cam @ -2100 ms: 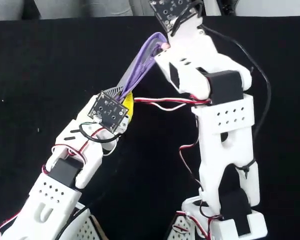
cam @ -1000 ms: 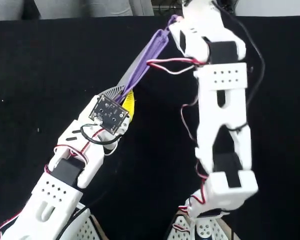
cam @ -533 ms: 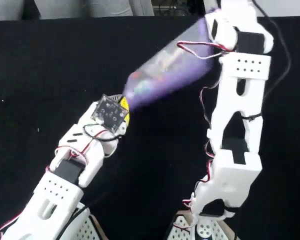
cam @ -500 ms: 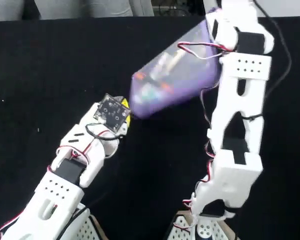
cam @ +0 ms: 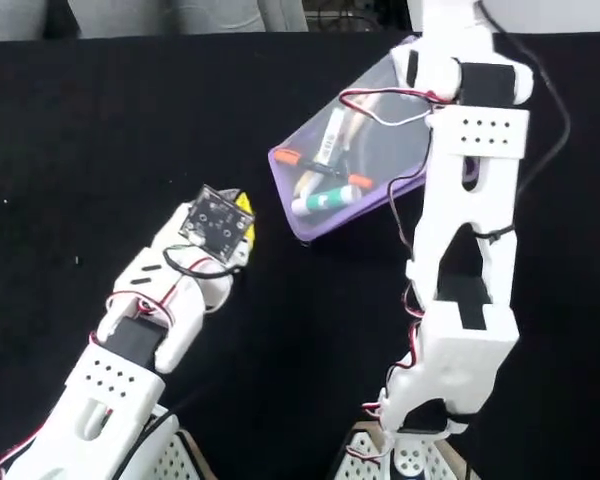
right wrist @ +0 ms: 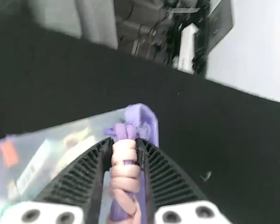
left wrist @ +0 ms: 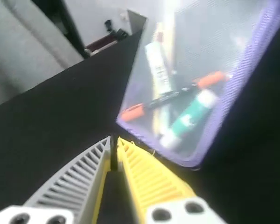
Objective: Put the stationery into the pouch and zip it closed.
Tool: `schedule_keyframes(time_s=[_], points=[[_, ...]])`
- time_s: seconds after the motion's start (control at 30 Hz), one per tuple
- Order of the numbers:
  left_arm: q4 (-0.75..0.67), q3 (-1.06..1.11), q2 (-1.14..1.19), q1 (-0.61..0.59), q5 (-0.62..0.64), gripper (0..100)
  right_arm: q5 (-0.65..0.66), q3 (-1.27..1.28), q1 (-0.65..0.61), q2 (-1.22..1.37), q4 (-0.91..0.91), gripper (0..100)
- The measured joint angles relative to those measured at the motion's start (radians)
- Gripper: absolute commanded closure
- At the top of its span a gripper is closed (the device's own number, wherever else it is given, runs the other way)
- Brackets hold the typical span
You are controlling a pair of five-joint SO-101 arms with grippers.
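A clear purple-edged pouch [cam: 365, 155] hangs from my right gripper over the far middle of the black table [cam: 100, 130], left of the right arm [cam: 470, 200]. Inside lie a green-and-white glue stick [cam: 325, 200], a dark pen with an orange cap at each end and a white tube. My right gripper [right wrist: 125, 140] is shut on the pouch's pink zip pull [right wrist: 125, 163] at the corner of the pouch [right wrist: 60, 144]. My left gripper [cam: 242, 208], grey and yellow, is shut with nothing in it, a short way off the pouch's near corner. From the left wrist, the left gripper [left wrist: 113, 140] faces the pouch [left wrist: 210, 56] and glue stick [left wrist: 189, 119].
The black cloth runs to a far edge [cam: 180, 33] with room furniture behind it. Both arm bases stand at the near edge, and red-and-white wires [cam: 375, 100] hang across the pouch.
The pouch was stretched edge-on between both grippers. The left gripper let go and drew back a little; the right arm swung away to the right, and the pouch now shows its flat side.
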Motion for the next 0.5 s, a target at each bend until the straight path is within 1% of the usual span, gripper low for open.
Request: schedule_keyframes(time_s=[0.13,0.23,0.4,0.5], points=[[0.0,0.0,0.0,-0.06,0.0,97,0.12,-0.02,-0.005,-0.002,0.123,98.5],[0.0,0.0,0.0,-0.063,0.0,97,0.195,-0.021,-0.011,-0.002,0.215,98.3],[0.0,0.0,0.0,-0.066,0.0,97,0.27,-0.038,-0.011,-0.003,0.313,98.3],[0.0,0.0,0.0,-0.064,0.0,97,0.307,-0.044,0.018,-0.003,0.362,98.6]])
